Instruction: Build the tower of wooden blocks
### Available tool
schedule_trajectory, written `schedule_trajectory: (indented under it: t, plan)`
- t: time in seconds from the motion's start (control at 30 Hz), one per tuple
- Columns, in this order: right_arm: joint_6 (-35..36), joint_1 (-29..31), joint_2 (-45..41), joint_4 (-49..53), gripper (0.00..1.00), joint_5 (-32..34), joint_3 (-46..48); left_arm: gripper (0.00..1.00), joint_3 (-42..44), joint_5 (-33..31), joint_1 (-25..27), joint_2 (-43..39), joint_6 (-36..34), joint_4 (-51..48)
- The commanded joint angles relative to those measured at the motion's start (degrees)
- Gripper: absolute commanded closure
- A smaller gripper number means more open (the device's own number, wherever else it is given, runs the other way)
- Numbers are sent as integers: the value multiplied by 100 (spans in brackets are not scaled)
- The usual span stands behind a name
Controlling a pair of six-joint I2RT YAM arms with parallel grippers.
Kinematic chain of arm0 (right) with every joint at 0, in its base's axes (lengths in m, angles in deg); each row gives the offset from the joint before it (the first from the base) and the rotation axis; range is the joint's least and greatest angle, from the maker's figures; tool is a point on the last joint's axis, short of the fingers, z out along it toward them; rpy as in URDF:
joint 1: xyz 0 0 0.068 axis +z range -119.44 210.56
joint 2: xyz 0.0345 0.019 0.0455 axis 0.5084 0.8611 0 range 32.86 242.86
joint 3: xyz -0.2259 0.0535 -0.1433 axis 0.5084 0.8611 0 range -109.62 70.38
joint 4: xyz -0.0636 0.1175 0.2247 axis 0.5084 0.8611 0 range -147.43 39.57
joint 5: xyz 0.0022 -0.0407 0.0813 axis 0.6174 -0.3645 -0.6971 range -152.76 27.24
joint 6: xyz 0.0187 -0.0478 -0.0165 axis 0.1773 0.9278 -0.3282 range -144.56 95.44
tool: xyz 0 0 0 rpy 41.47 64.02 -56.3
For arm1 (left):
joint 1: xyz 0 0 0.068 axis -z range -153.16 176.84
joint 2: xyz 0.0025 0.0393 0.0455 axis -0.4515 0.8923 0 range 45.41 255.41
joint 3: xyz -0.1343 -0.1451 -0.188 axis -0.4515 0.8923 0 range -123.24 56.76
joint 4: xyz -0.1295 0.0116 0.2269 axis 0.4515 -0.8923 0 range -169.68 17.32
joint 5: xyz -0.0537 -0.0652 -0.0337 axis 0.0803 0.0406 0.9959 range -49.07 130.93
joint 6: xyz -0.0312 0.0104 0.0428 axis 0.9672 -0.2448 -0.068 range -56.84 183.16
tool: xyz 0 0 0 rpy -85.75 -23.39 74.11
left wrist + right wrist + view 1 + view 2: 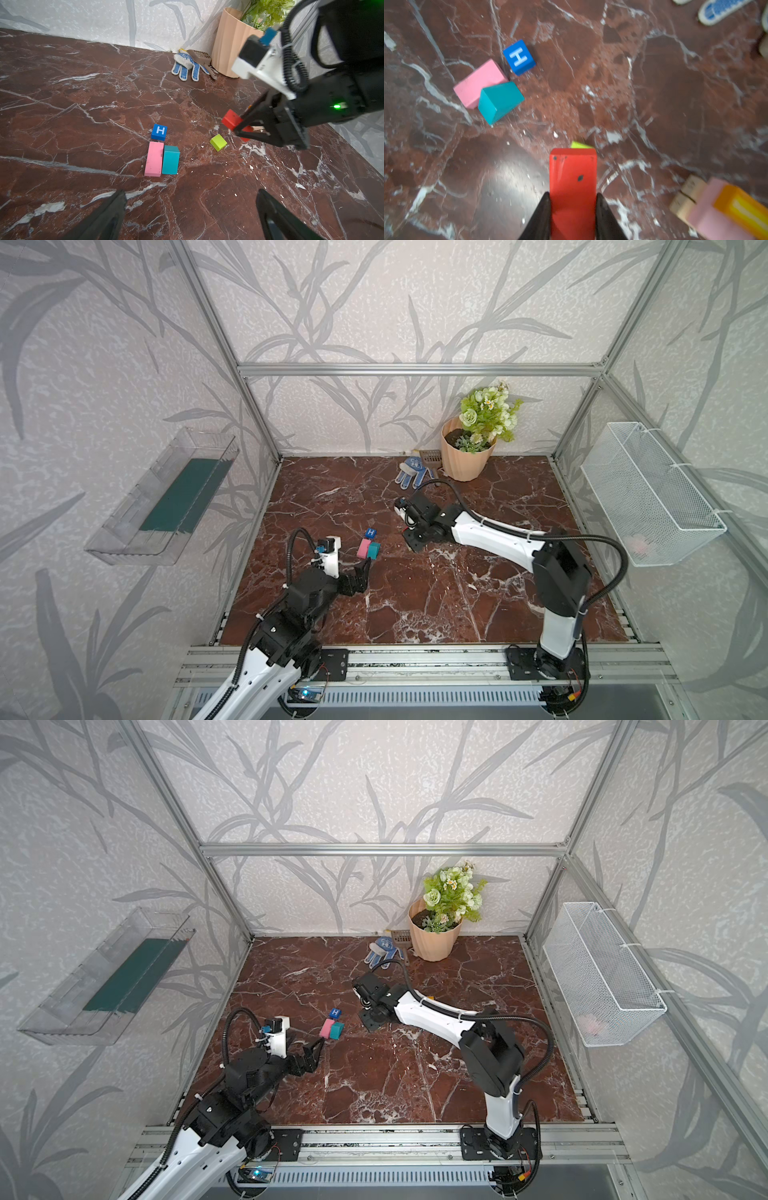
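R gripper clamped on long red wooden block, jutting past tips; may pivot, clip lime-green wooden cube. L gripper: jaws apart.

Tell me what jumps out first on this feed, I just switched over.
The red block stands out first, clamped in the right gripper over the marble table. Next come the pink block, teal block and blue H cube, clustered mid-table ahead of the open left gripper.

Grey leaf-patterned wallpaper covers the walls, framed in aluminium bars. The counter is veined red-brown marble. A clear tray and wire basket hang at the sides.
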Motion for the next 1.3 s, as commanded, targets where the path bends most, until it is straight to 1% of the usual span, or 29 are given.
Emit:
schedule_trajectory:
  t: [0.0, 0.07, 0.17, 0.3, 0.4, 0.53, 0.57, 0.7, 0.8, 0.97, 1.13, 1.23, 1.27]
  plan:
    - [-408, -301, -671, -565, 73, 198, 1166, 1, 35, -107, 9, -27, 91, -36]
    - [-569, -402, -1151, -939, 73, 217, 1889, 1, 38, -83, 14, 2, 89, -34]
    - [-695, -457, -1305, -1379, 73, 291, 2538, 1, 41, -73, 17, -9, 78, -25]
    - [-682, -506, -902, -1184, 74, 124, 2453, 2, 35, -106, 20, -7, 88, -29]
    - [-672, -501, -564, -1311, 74, 59, 2400, 2, 38, -110, 20, 9, 87, -21]
    - [-699, -510, -348, -1258, 74, -30, 2245, 1, 34, -137, 15, 17, 87, -16]
    - [-685, -510, -330, -1252, 72, -40, 2222, 1, 33, -142, 20, 27, 88, -20]
    - [-637, -510, -268, -1315, 62, -74, 2209, 1, 37, -104, 18, 26, 78, -12]
    - [-646, -510, -256, -1236, 52, -143, 2169, 1, 36, -121, 19, 2, 87, -24]
    - [-619, -510, -544, -1295, 40, -155, 2461, 1, 40, -99, 16, 0, 82, -23]
    - [-672, -471, -676, -1308, 39, -435, 2636, 2, 45, -96, 20, -25, 87, -29]
    - [-702, -333, -677, -1266, 39, -361, 2668, 2, 48, -78, 20, -13, 87, -31]
    - [-711, -280, -843, -1285, 39, -364, 2691, 2, 47, -68, 14, -26, 87, -29]
